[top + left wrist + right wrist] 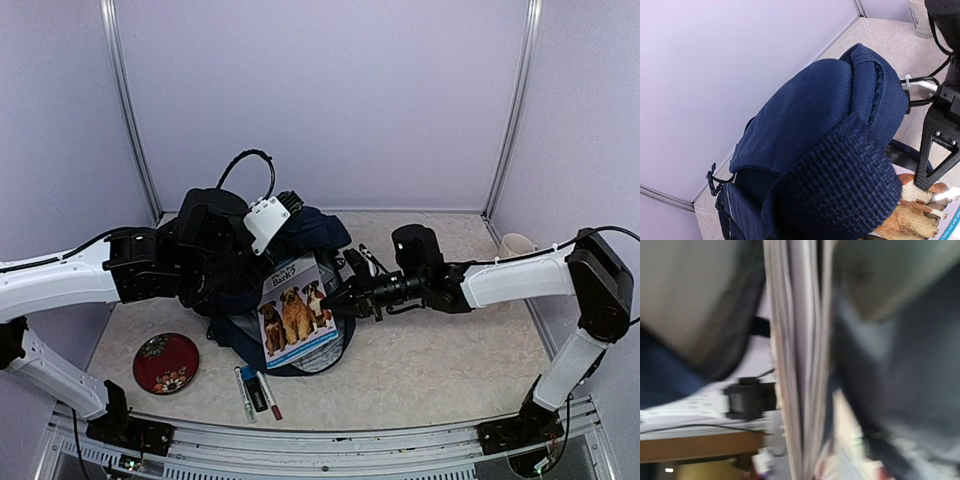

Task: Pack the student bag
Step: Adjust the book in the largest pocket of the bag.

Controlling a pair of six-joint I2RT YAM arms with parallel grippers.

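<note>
The student bag [316, 232], navy-blue fabric, lies at the table's middle and fills the left wrist view [815, 115]. My left gripper [243, 276] is buried in the bag's top; a fold of navy fabric hides its fingers, and it appears shut on it. A book with three dogs on its cover [296, 314] leans tilted against the bag's front. My right gripper [335, 298] is shut on the book's right edge. The book's page edges [800, 365] run up the middle of the blurred right wrist view. The dog cover [912, 210] also shows in the left wrist view.
A red patterned plate [166, 362] lies at the near left. Markers [256, 391] lie near the front edge below the book. A pale cup [516, 244] stands at the far right by the wall. White walls close in the back and sides.
</note>
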